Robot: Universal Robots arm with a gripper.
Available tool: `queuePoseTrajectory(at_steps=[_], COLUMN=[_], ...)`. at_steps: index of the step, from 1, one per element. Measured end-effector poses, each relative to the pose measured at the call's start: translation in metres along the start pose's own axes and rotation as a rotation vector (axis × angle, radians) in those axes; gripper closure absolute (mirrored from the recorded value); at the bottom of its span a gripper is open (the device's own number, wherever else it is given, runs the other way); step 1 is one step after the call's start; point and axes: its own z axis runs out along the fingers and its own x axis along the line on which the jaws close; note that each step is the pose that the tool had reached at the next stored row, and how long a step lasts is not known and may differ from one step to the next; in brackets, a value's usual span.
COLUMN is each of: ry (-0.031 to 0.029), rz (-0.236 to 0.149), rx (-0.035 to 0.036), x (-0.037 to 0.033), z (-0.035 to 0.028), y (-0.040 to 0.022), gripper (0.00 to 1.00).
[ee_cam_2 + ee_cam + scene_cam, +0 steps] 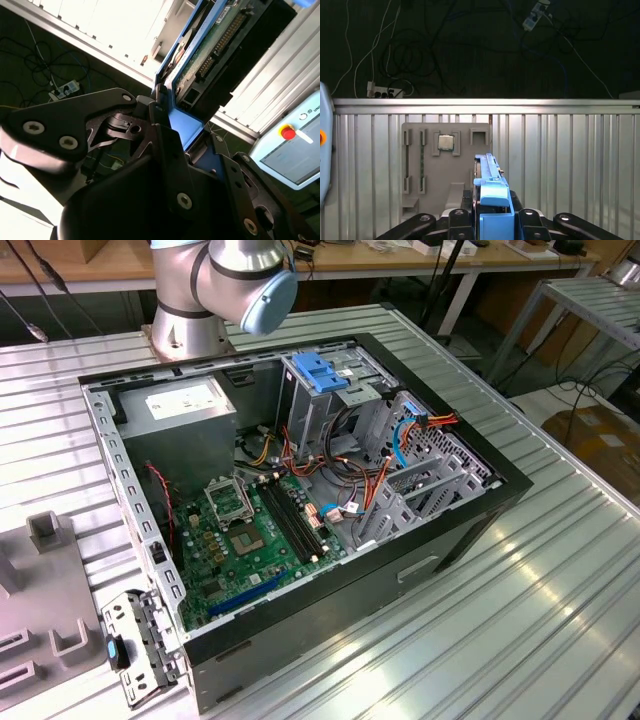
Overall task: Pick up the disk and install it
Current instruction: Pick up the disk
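My gripper (492, 216) is shut on the disk (489, 176), which stands on edge between the black fingers (461, 220) with its bright blue rails showing. In the second wrist view the disk (215, 45) shows its green circuit-board side and a blue rail, clamped by the gripper (172, 125). It hangs in the air above the ribbed metal table (560, 160), beside a grey holder plate (415, 165). In the exterior view the open computer case (470, 530) lies on the table, with a grey drive cage (312, 415) near its back.
A blue bracket (318, 370) sits atop the drive cage, and a grey power-supply box (185, 410) fills the case's back left. The holder plate carries a processor chip (446, 142). A pendant with a red button (287, 132) is nearby. The arm's base (200, 300) stands behind the case.
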Motion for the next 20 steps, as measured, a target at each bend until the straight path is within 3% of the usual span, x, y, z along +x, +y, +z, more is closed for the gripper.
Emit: queuePoseTrajectory(at_steps=[20], ry=[0.0001], rz=[0.000], rx=[-0.0001], x=[-0.0001], z=[0.0000], y=[-0.0084], gripper=[0.63])
